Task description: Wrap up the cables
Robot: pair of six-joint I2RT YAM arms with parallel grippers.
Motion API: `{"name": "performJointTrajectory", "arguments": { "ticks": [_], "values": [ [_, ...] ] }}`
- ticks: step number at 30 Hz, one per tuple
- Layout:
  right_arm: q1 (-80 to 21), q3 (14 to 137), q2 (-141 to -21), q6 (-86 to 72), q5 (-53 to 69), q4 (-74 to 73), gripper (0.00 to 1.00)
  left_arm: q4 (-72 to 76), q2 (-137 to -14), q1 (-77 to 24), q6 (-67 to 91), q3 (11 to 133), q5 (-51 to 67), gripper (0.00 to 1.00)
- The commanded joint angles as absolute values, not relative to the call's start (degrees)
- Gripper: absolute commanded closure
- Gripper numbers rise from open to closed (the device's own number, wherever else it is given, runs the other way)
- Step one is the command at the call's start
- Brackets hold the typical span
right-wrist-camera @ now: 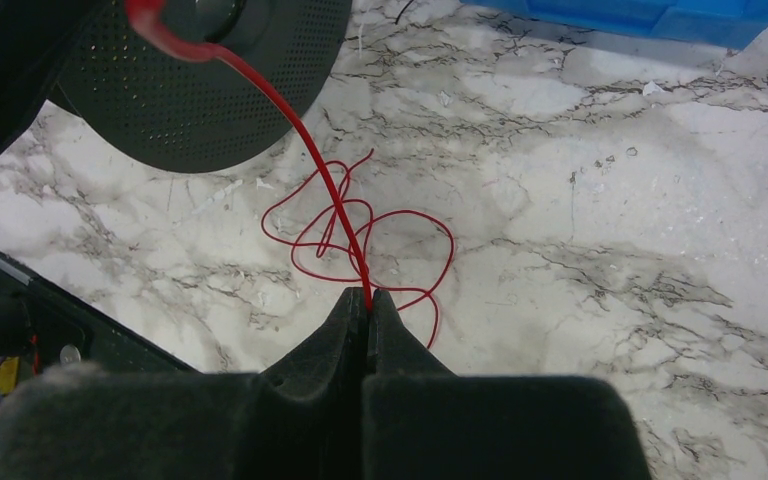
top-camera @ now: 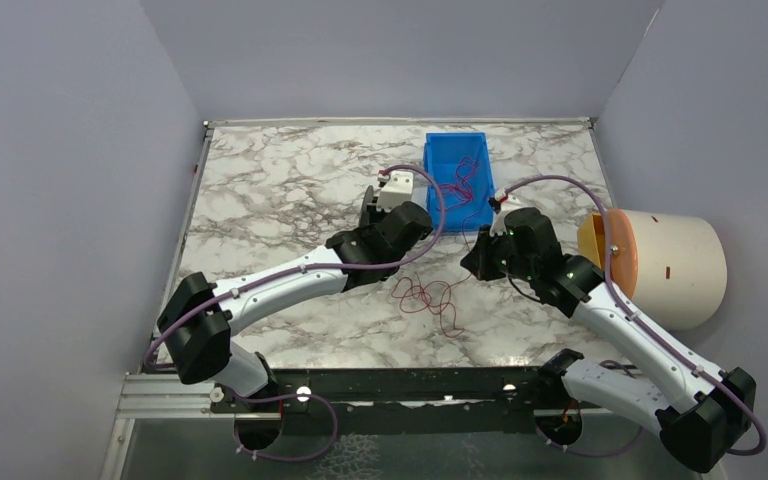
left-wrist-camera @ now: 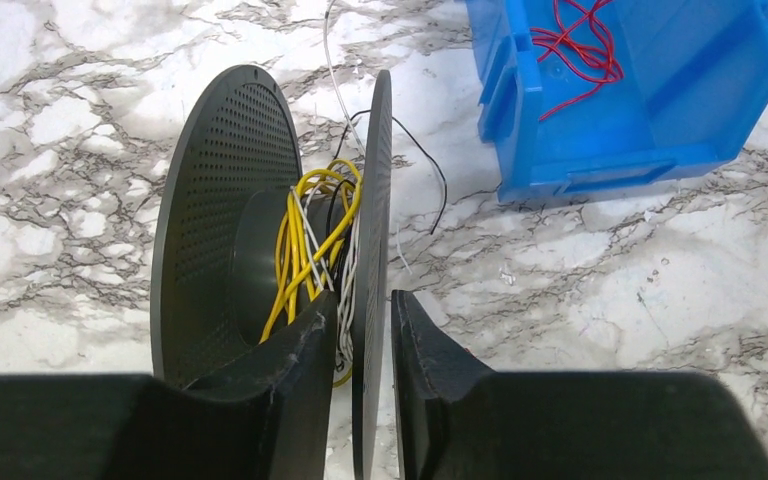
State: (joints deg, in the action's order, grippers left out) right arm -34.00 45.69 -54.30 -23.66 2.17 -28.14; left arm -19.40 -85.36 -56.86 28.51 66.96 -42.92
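A black perforated spool stands on edge with yellow and white cables wound on its core. My left gripper is slightly open around the spool's right flange, one finger between the flanges and one outside; both are near the table's middle in the top view. My right gripper is shut on a red cable that curves up in the air. The cable's slack lies in loose loops on the marble between the two arms. In the top view, the right gripper is right of the loops.
A blue bin holding more red cable stands behind the grippers. A cream cylinder with an orange rim lies at the right edge. Thin black and white wire ends trail from the spool toward the bin.
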Motion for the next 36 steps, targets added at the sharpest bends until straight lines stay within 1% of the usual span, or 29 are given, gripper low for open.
{"name": "performJointTrajectory", "arguments": {
  "ticks": [1, 9, 12, 16, 19, 22, 27, 32, 36],
  "values": [
    [-33.75, 47.04, -53.64, -23.03, 1.23, -28.44, 0.99, -18.71, -85.49, -57.13, 28.78, 68.61, -44.49, 0.70],
    [-33.69, 46.80, -53.94, -23.30, 1.48, -28.13, 0.99, -18.22, -83.10, -57.14, 27.70, 67.19, -44.15, 0.60],
    [-33.74, 46.83, -54.30, -23.56, 2.24, -27.70, 0.99, -17.53, -81.56, -57.13, 26.32, 66.67, -43.38, 0.54],
    [-33.74, 46.97, -54.62, -23.39, 3.02, -27.34, 0.99, -15.87, -78.95, -57.12, 20.98, 66.48, -40.59, 0.42],
    [-33.75, 47.17, -54.79, -23.16, 3.13, -27.23, 0.99, -16.21, -77.30, -56.89, 16.31, 67.61, -39.03, 0.37],
    [-33.70, 47.22, -55.18, -23.14, 3.36, -27.32, 0.99, -19.58, -76.13, -55.62, 13.99, 69.71, -36.92, 0.35],
    [-33.70, 47.31, -56.05, -23.18, 5.44, -26.39, 0.99, -23.35, -73.56, -48.78, 12.78, 69.53, -31.88, 0.34],
    [-33.75, 47.36, -57.08, -20.53, 11.33, -24.74, 0.99, -23.76, -72.91, -39.91, 12.16, 67.64, -17.92, 0.34],
    [-33.75, 46.98, -58.10, -20.29, 15.38, -23.05, 0.99, -23.58, -74.31, -37.03, 12.03, 67.17, -11.02, 0.34]
  ]
}}
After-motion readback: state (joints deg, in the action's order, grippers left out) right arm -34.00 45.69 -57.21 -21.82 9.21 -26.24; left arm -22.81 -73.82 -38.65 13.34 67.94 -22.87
